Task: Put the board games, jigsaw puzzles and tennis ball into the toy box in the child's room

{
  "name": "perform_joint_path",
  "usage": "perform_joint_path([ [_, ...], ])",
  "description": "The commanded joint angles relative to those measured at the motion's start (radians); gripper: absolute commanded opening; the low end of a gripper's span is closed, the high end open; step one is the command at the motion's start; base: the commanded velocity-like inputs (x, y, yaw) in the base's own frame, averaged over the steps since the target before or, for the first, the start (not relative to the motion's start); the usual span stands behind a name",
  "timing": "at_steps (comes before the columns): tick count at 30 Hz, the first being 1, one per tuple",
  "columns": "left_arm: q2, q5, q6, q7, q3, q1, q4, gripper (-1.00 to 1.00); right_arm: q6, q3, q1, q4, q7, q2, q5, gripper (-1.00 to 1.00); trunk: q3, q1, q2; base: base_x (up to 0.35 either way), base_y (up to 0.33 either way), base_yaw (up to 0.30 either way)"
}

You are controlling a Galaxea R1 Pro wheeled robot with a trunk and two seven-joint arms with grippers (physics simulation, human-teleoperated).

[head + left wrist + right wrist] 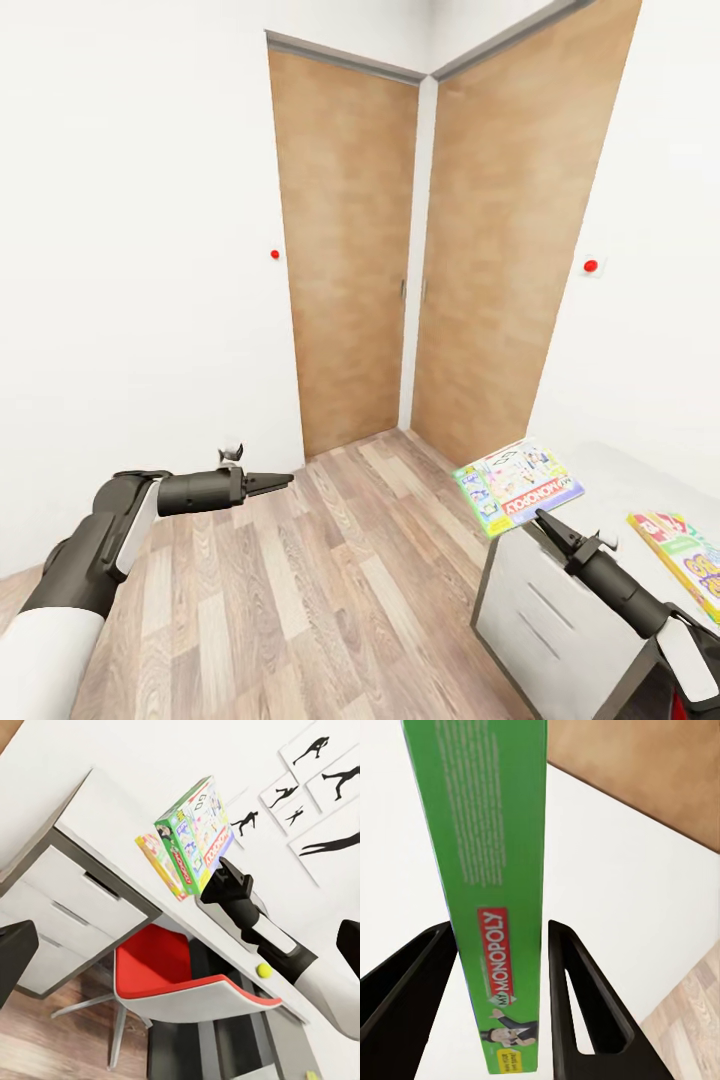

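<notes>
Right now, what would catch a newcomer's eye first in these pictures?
The green Monopoly box, gripped edgewise by the right gripper above the near corner of the white table. Behind it, two brown doors meet at the room's corner. Under the table sits a red chair, with a tennis ball on top.

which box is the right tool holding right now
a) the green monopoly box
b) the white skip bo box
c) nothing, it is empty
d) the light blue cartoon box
a: in the right wrist view the green Monopoly box sits edge-on between the two fingers of the right tool, its red banner reading "Monopoly", and the head view shows the same box lifted at the tip of that tool above the table.
</notes>
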Motion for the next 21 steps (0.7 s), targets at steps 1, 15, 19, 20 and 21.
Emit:
perform_joint_path([
  [1, 0.000, 0.002, 0.008, -0.001, 0.000, -0.001, 0.000, 1.00, 0.007, -0.001, -0.001, 0.000, 0.001, 0.000, -0.005, -1.00, -0.002, 0.001, -0.002, 0.000, 0.000, -0.164],
  [15, 0.003, 0.003, 0.008, -0.002, 0.000, -0.001, 0.000, 1.00, 0.009, -0.004, -0.001, 0.000, 0.002, -0.001, -0.006, -1.00, -0.008, 0.001, -0.002, 0.000, 0.000, -0.251],
  [19, 0.004, 0.003, 0.008, -0.003, 0.001, -0.001, 0.000, 1.00, 0.009, -0.004, -0.001, 0.001, 0.001, -0.001, -0.006, -1.00, -0.010, 0.001, -0.002, 0.000, 0.000, -0.268],
  [20, 0.005, 0.003, 0.008, -0.003, 0.001, -0.001, 0.000, 1.00, 0.009, -0.004, -0.001, 0.001, 0.002, -0.001, -0.006, -1.00, -0.010, 0.001, -0.002, 0.000, 0.000, -0.269],
  [21, 0.005, 0.003, 0.008, -0.003, 0.001, -0.001, 0.000, 1.00, 0.009, -0.004, -0.001, 0.001, 0.002, -0.002, -0.006, -1.00, -0.010, 0.001, -0.002, 0.000, 0.000, -0.269],
])
